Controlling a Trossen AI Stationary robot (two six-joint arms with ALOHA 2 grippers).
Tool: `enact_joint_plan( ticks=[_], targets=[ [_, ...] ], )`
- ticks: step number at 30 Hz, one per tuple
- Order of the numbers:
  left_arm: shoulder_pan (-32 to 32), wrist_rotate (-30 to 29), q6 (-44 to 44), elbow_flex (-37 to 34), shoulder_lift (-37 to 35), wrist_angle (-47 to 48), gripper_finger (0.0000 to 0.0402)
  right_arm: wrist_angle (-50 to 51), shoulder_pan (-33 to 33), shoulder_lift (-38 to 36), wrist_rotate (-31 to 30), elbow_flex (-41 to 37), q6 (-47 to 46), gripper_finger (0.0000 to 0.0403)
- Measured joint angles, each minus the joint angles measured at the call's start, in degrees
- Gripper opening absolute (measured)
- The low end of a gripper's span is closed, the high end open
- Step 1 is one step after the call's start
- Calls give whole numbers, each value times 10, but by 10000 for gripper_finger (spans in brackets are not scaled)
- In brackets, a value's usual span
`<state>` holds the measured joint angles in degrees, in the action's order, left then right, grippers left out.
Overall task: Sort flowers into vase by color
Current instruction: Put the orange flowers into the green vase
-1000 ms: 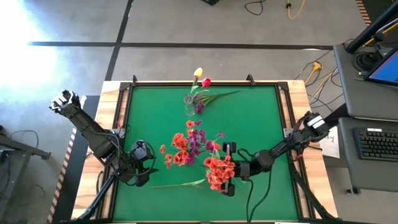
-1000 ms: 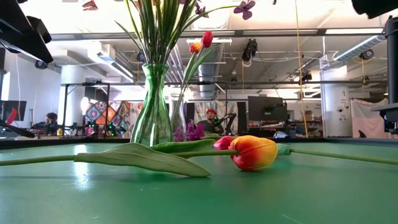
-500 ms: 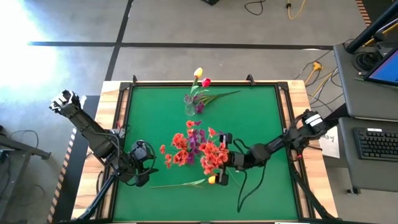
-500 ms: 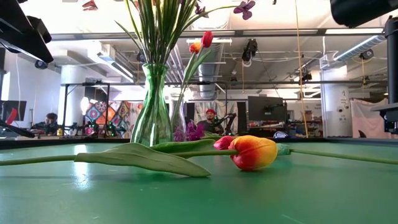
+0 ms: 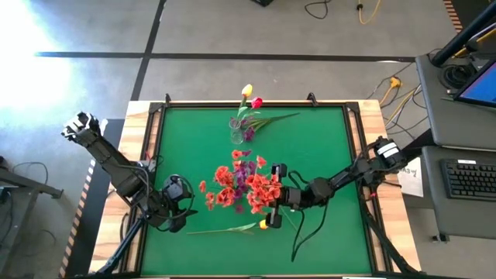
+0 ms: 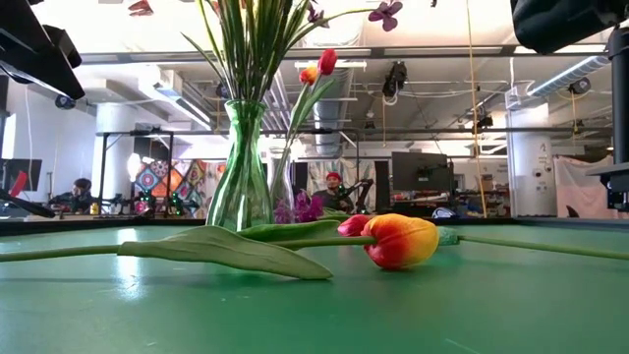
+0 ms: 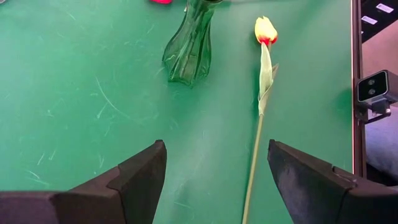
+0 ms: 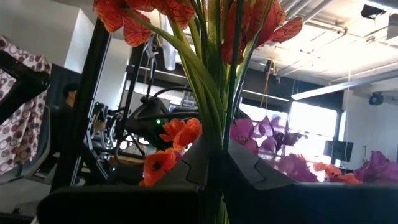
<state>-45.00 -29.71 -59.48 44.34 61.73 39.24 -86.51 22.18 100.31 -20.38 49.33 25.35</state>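
Two dark jointed arms, left arm (image 5: 116,167) black with a pale, white-marked base joint, right arm (image 5: 353,177) black with a white block at its base, loose black cable hanging beneath it, broad matte black fingers (image 7: 140,177) with rounded edges

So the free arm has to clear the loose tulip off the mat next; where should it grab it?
Probably on the bare lower stem of the loose tulip, below the leaf, coming straight down from above. It lies flat beside the green vase without touching it, so a top approach with fingers across the stem looks clear. The open left end effector already sits near that stem end.
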Motion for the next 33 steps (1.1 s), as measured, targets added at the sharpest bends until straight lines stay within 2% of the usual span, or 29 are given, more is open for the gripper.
enact_joint_plan(
  ticks=[15, 33],
  targets=[
    [0, -4, 0, 0, 0, -2, 268, 2, -3, 48, -5, 52, 11, 18],
    [0, -4, 0, 0, 0, -2, 268, 45, -8, 46, -12, 54, 17, 18]
  ],
)
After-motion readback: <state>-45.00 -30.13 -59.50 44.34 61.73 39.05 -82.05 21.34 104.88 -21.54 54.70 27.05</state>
